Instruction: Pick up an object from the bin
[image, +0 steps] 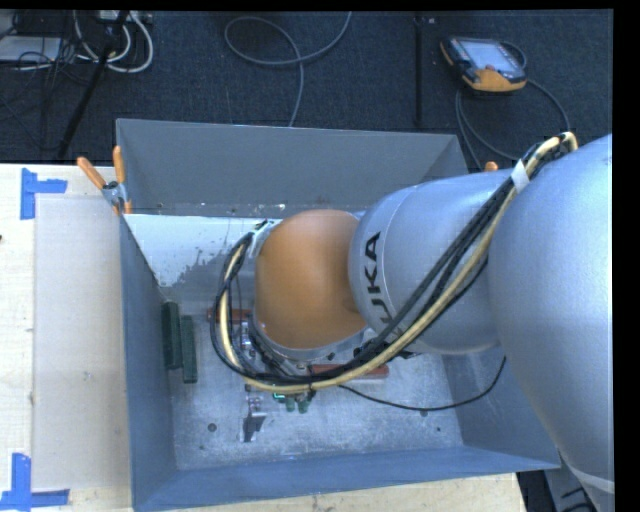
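Two dark green flat bars (172, 338) lie side by side at the left of the grey metal bin's floor (430, 410), beside my orange-covered wrist (300, 280). Whether my jaws are released or clenched I cannot tell. I'd straddle one bar's narrow width before clenching.

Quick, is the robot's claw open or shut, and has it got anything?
Gripper: cannot be told whether open, shut or holding anything; it hangs low in the grey bin, right of a dark green bar.

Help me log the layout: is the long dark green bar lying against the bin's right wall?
No, the dark green bar lies by the left wall of the bin.
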